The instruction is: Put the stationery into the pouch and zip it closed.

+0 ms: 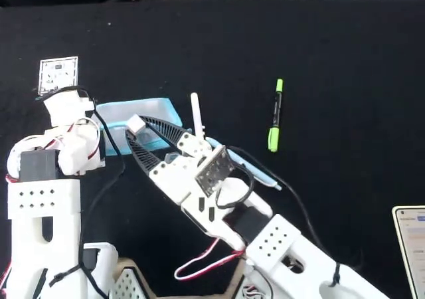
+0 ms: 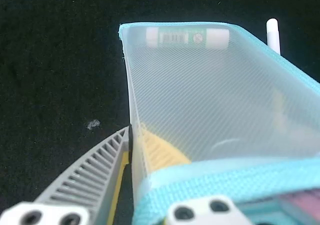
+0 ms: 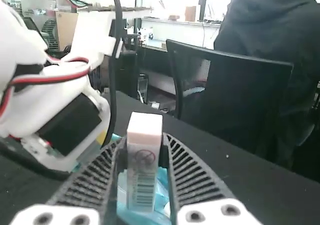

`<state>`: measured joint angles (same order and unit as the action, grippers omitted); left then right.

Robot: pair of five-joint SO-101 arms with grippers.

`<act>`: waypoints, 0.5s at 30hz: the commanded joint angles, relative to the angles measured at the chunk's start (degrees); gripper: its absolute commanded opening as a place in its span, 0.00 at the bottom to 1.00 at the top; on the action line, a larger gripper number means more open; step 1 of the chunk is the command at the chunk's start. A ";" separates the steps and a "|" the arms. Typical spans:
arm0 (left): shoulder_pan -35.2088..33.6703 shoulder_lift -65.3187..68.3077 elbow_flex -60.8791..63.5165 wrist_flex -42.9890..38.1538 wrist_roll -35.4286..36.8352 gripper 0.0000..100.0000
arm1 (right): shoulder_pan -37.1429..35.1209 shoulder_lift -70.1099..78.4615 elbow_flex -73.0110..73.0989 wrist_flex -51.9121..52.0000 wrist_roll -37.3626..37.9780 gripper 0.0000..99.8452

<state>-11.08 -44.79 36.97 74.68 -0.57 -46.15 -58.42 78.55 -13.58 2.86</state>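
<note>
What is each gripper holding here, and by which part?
The right gripper clamps the white eraser across two opposite sides. The left gripper pinches the pouch at a corner of its teal-trimmed edge.

Black cloth surface [image 1: 345, 46], evenly lit. Behind it stands a black mesh-back chair [image 3: 230, 95]. Farther back, a long desk [image 3: 175, 22] under bright windows and a cardboard box [image 3: 67, 27].

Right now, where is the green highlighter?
In the high view the green highlighter lies on the black table, on the right side, to the right of the white pen and the blue pouch, touching neither.
</note>
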 commanded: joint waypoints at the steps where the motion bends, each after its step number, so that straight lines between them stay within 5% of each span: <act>1: -0.57 0.35 1.54 -0.09 0.88 0.03 | 0.88 1.01 0.75 -5.36 0.00 0.01; 6: -0.66 0.35 1.45 -0.09 0.88 0.03 | 0.70 1.01 1.27 -0.62 0.09 0.02; 11: -0.75 0.35 1.45 -0.09 0.88 0.03 | 0.62 1.01 -7.78 19.96 -0.18 0.17; 15: -0.84 0.35 1.45 -0.09 0.88 0.03 | 0.62 1.01 -14.64 31.74 -0.18 0.19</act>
<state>-11.08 -44.79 36.97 74.68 -0.57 -46.33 -58.15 71.25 6.20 3.03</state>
